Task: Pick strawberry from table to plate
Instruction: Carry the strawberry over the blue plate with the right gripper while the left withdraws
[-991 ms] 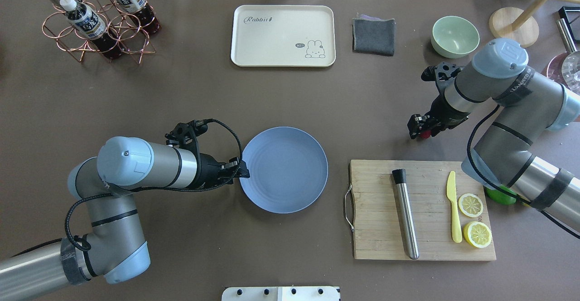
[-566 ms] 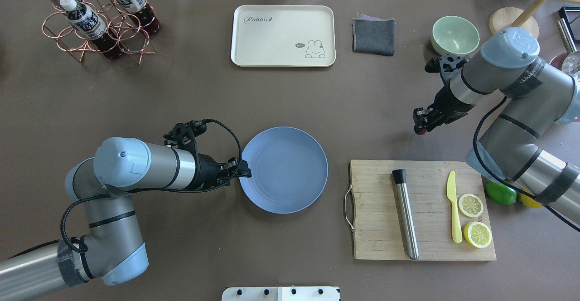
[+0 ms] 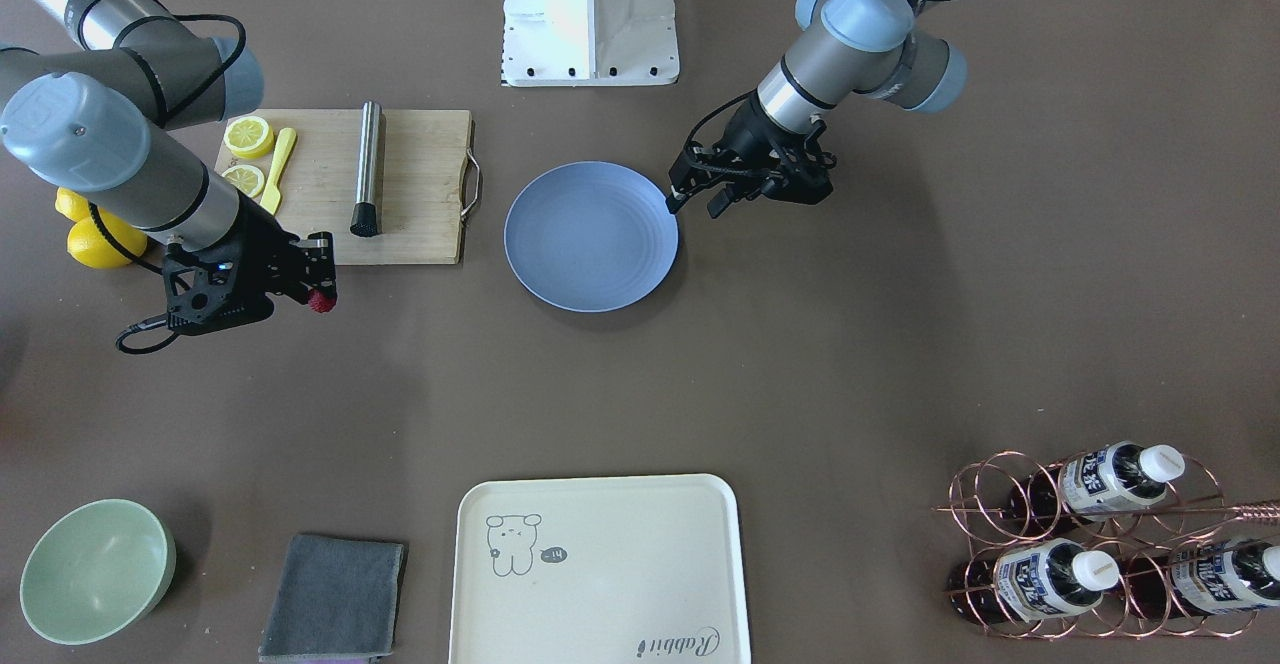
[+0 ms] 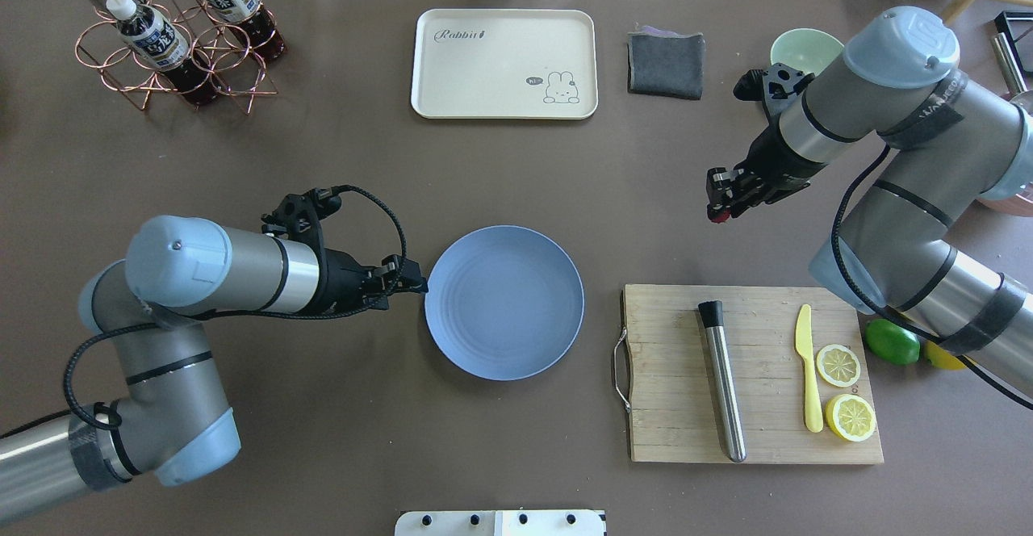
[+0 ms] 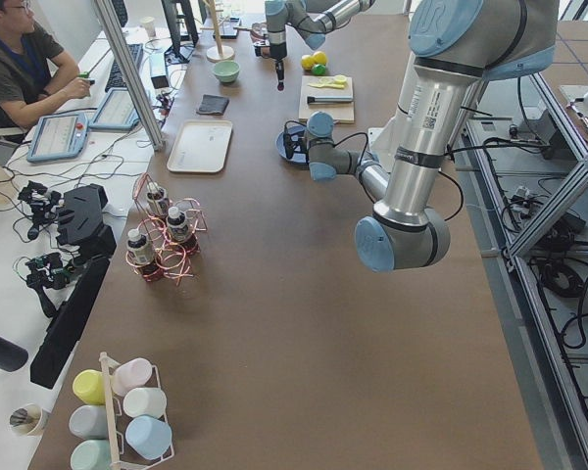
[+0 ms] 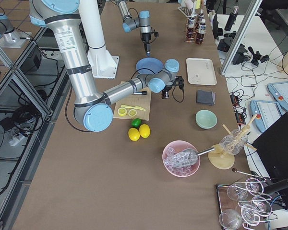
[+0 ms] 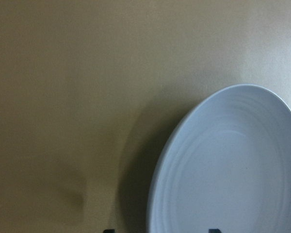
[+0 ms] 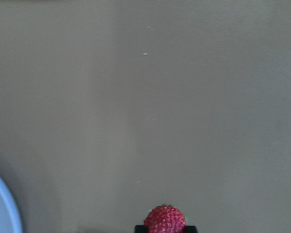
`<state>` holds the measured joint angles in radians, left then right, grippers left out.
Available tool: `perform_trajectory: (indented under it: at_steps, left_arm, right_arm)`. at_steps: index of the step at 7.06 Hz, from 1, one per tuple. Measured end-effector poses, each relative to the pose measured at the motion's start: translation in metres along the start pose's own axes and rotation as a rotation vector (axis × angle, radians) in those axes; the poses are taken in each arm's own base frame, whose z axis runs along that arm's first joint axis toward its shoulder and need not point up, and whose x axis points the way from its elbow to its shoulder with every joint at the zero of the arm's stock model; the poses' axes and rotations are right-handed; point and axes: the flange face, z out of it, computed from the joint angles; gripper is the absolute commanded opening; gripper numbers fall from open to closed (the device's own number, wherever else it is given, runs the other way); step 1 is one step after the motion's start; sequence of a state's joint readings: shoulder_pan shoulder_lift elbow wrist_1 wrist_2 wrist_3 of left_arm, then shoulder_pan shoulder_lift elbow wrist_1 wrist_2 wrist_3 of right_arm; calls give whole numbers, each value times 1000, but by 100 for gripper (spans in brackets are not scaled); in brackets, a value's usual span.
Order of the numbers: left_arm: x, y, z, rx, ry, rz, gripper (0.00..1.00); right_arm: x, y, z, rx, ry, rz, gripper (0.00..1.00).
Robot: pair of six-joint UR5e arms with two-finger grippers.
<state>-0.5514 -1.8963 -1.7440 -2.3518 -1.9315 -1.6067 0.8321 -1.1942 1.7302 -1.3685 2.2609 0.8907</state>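
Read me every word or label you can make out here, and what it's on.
"Rabbit": cursive, on the cream rectangular tray.
Speech bubble beside the tray's rabbit drawing: too small to read.
Labels on the white-capped dark bottles: blurred, unreadable.
Lettering on the right arm's black strap: too blurred.

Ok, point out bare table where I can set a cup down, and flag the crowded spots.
Bare table: between the tray and the plate; between the bottle rack and the left gripper. Crowded: the cutting board, and the lime beside it.
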Motion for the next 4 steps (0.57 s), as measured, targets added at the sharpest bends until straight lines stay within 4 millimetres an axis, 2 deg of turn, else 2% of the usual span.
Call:
perform_trajectory:
  at_steps: [1, 2, 3, 4]
  left_arm:
    - [-17, -46, -38, 2, -25, 38, 72]
    - [-50, -93, -80, 2, -72, 105, 72]
    - [-92, -135, -123, 1, -132, 181, 72]
    - [-128, -168, -163, -1, -182, 239, 72]
  right_arm:
    - [-49, 9, 0, 3, -21, 36, 0]
    - [-104, 26, 12, 11, -35, 70, 0]
    - [-157, 51, 33, 25, -38, 87, 0]
    - [-197, 74, 54, 36, -35, 96, 0]
